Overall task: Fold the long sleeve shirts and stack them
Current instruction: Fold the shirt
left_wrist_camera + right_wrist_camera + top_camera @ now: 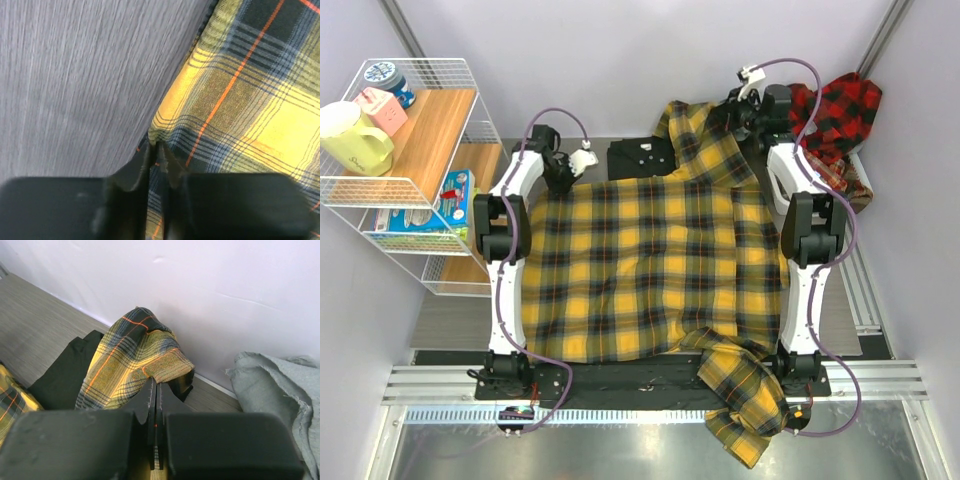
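**On the grey surface, a plaid shirt pinned at two far points**

Across the middle of the surface, the yellow-and-black plaid shirt lies spread flat between the two arms, with one sleeve hanging over the near edge at the right. At its far-left corner, the left pincer is closed tight, its jaws nipping the hem where the cloth meets bare surface. The right pincer is also closed, gripping a bunched fold of the same shirt that stands lifted near the back wall. A black shirt lies just beside that fold. A red-and-black plaid shirt sits heaped in the far-right corner, and a grey cloth lies to the right of the fold.
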`<state>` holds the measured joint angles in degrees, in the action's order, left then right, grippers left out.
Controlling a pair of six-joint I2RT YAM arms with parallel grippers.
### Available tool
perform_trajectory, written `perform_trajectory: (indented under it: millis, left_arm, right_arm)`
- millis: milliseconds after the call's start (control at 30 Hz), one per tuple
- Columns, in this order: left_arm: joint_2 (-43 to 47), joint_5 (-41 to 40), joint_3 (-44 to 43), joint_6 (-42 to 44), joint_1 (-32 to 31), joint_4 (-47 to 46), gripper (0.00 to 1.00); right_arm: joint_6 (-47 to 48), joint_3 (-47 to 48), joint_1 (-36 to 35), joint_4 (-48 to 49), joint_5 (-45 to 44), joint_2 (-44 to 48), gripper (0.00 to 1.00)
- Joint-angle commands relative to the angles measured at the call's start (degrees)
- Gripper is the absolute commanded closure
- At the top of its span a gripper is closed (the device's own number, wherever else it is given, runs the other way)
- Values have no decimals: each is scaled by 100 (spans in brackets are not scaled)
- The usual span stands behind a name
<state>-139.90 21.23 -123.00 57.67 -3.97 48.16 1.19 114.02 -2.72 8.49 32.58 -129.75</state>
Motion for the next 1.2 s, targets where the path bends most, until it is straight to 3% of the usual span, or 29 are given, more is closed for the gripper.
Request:
perform_trajectory:
  millis: [0,33,67,167,233,333,367,467,533,700,867,1167]
  left_arm:
    - [288,-215,-83,122,89,88,82]
    - [218,-251,-162,157,115,166,78]
    - [69,-330,-346,166,124,246,66]
    - [-90,-540,-427,236,168,317,56]
    - [-134,-559,-409,245,194,255,56]
    - [-178,-515,-435,236,238,229,67]
    - [-161,-437,-435,245,238,255,77]
    - [-56,-217,-444,306,239,431,94]
    - [59,-67,-427,306,230,510,100]
    - [523,12,-234,158,239,414,100]
    - [1306,-49,750,25,239,-368,100]
    - [2202,21,1769,341,239,-351,100]
  right_arm:
    - [127,-55,35,223,91,521,99]
    - [127,-64,26,232,91,504,99]
    - [127,-64,35,223,100,504,99]
    - [145,-38,35,223,108,469,99]
    - [145,-20,44,214,117,451,99]
    - [162,-29,52,206,126,442,99]
    - [162,-20,52,197,117,468,99]
    - [127,-20,79,188,135,521,99]
    - [109,-37,88,162,144,609,99]
    - [136,-239,105,13,179,1038,99]
    - [302,-853,114,-154,231,1654,99]
    - [628,-2154,175,-523,276,3034,99]
